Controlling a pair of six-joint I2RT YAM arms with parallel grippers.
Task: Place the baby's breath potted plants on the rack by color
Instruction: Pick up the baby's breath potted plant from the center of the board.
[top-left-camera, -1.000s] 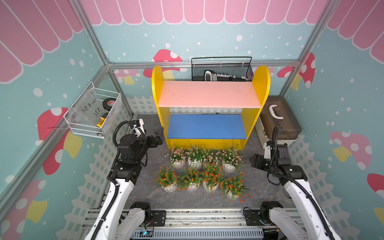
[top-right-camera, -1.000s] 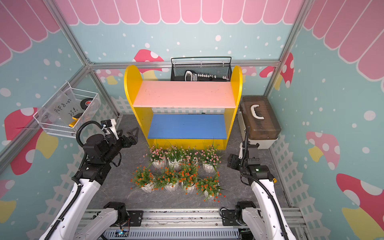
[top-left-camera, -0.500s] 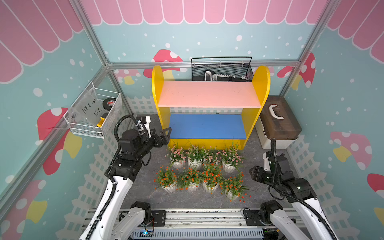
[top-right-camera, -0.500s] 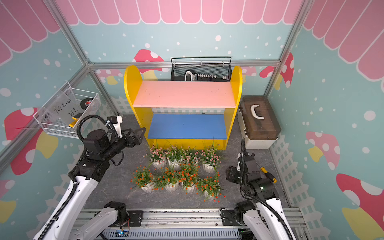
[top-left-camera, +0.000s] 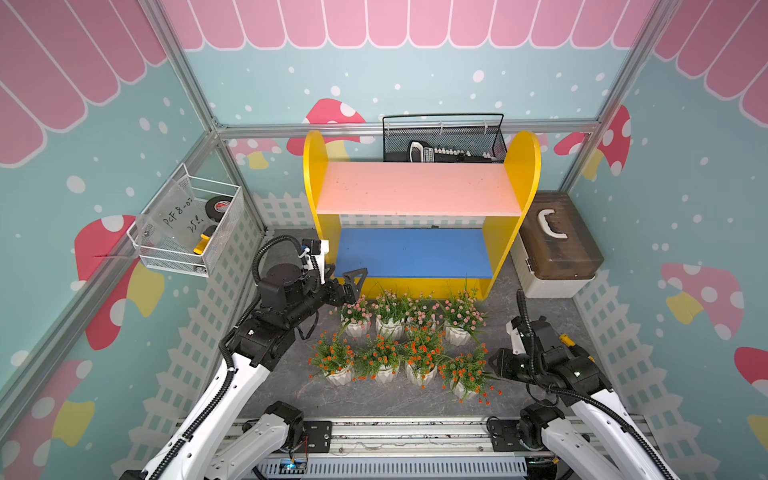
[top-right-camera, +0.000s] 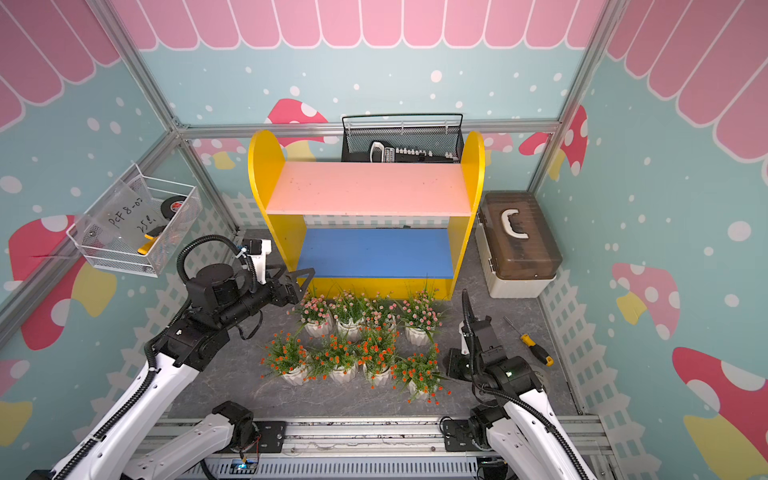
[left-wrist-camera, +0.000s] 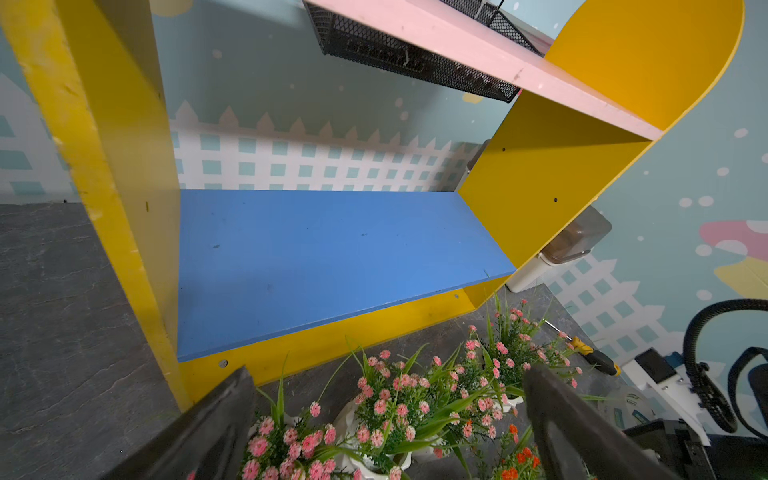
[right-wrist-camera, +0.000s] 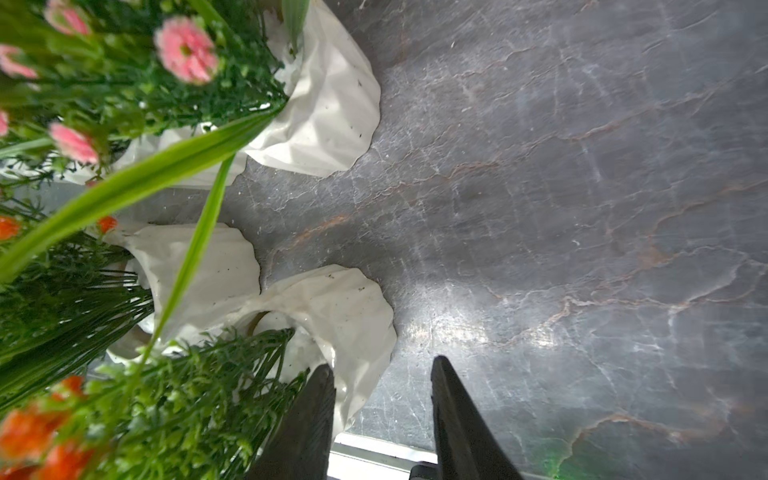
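Observation:
Several baby's breath potted plants stand on the grey floor in front of the rack: a pink-flowered row nearer the rack and an orange-flowered row nearer me. Both the pink shelf and the blue shelf are bare. My left gripper hangs wide open just above the left end of the pink row, holding nothing. My right gripper is low beside the rightmost orange plant. Its jaws are narrow but apart, and the white pot's edge lies just beyond one finger.
A black wire basket sits behind the rack's top and a white wire basket hangs on the left wall. A brown-lidded box stands right of the rack. A yellow-handled screwdriver lies on the floor behind the right arm.
My left arm has swung right to the rack's lower left corner, over the pink row. My right arm has dropped and come in beside the rightmost orange plant, its jaws narrowing.

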